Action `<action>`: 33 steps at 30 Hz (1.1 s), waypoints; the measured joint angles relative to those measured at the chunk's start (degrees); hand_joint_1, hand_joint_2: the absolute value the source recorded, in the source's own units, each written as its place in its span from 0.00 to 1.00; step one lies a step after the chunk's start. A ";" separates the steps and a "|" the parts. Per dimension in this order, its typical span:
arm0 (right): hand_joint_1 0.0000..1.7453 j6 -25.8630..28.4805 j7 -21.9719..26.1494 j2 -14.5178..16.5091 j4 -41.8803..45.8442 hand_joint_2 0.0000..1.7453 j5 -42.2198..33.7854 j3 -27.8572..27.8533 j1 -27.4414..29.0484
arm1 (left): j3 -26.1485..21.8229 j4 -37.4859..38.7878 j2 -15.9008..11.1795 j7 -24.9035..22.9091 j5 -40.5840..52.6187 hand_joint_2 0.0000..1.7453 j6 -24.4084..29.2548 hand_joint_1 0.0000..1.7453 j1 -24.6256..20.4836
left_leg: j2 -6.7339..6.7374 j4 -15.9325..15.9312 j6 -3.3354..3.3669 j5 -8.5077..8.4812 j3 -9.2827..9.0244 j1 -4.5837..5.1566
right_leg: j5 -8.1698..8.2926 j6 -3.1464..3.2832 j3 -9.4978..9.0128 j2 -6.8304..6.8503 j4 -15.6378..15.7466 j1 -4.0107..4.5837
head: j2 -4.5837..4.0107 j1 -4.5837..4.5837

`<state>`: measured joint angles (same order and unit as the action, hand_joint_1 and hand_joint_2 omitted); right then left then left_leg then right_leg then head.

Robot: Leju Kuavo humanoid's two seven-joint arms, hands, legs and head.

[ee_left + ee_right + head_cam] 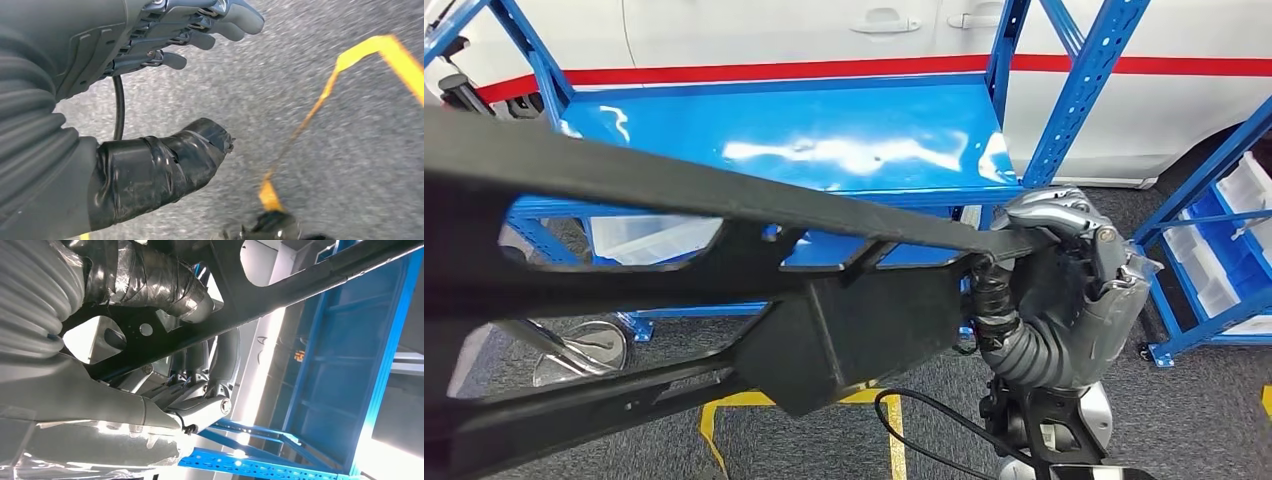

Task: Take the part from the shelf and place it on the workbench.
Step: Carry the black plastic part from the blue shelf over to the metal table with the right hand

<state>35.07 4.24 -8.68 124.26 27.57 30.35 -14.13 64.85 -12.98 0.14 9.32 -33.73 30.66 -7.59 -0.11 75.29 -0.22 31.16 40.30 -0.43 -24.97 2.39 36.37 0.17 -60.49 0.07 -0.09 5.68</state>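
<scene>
Gripping one end of the big black frame part [724, 270], the right hand [1064, 225] has its fingers wrapped around it, up by the blue shelf [824, 135]; left hand [165, 35] hangs spread, holding nothing.

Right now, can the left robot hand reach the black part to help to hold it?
Probably not without lifting first. The left robot hand hangs open over the grey floor, apart from the black part, which the right robot hand grips at one end.

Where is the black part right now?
In the head view, the black part stretches from the left edge across the picture in front of the blue shelf, its right end gripped by the right robot hand.
</scene>
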 joint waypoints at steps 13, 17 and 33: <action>1.00 -1.60 0.41 -0.23 0.07 1.00 -4.28 0.23 -1.03 | 0.00 0.00 -0.35 0.09 -0.41 1.00 -0.90 0.00 -0.59 | 0.66 -20.26 3.77 -6.09 -8.80 1.36 | -7.42 -2.82 4.95 -0.09 -12.25 -0.79 | 0.00 0.80; 1.00 -1.74 0.61 -0.29 0.07 1.00 -4.35 0.23 -1.12 | 0.00 0.00 -0.26 0.10 -0.40 1.00 -1.03 0.00 -0.57 | 0.70 -18.07 2.56 -8.25 -3.77 0.63 | -3.37 -4.14 -1.35 -0.06 -9.31 -1.62 | 0.00 0.72; 1.00 -1.53 1.20 -0.33 -0.25 1.00 -3.83 0.27 -1.66 | 0.02 0.02 -0.16 -0.19 -0.43 1.00 -1.60 0.00 -0.80 | 0.65 -8.89 0.78 -1.86 -6.89 0.21 | 1.37 -0.77 1.64 0.02 -0.17 -0.32 | 0.00 1.08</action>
<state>33.54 5.44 -9.01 124.01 23.74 30.62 -15.78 64.87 -12.96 -0.02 9.13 -34.15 29.06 -8.38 0.54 66.40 0.56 29.30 33.41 -0.22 -23.60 1.62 38.01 0.19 -60.65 -0.25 -0.09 6.76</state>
